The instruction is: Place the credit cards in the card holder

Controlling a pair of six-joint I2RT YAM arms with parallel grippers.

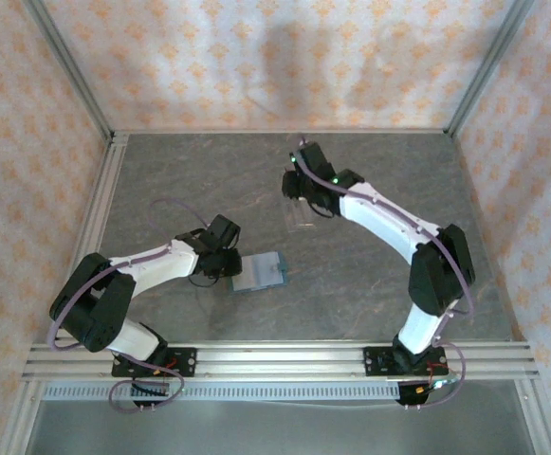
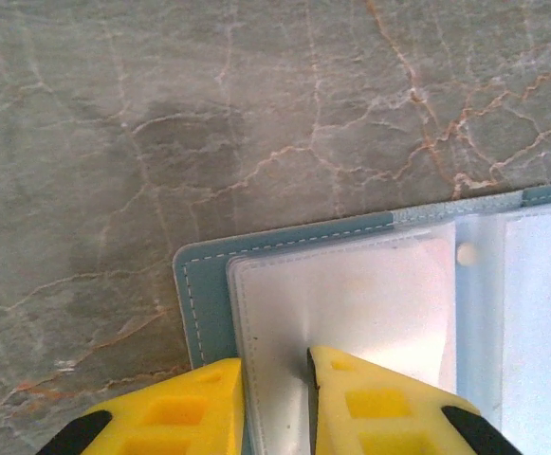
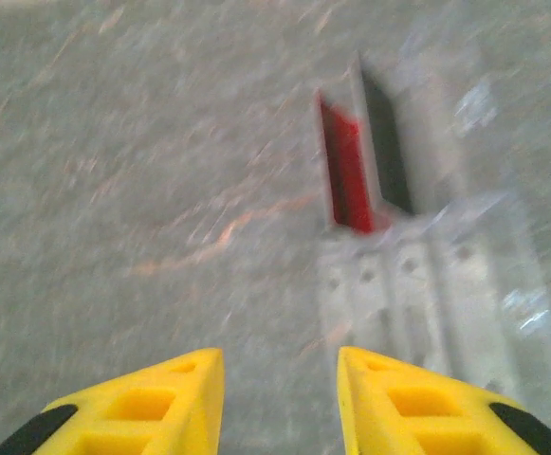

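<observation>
Now, right gripper (image 3: 280,355), parted and empty, could knock the red card (image 3: 346,175) askew if rushed. Left gripper (image 2: 275,355), barely parted, might shove the card holder (image 2: 199,284).

walls (image 1: 256,57): peach floral wallpaper | table (image 1: 209,171): grey veined marble top | rails (image 1: 284,355): aluminium, along table edges

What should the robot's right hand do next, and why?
Probably ease the right gripper forward to the red credit card standing in the clear rack. Its jaws are open and empty, short of the card, while the left gripper sits at the clear pocket of the opened card holder.
</observation>
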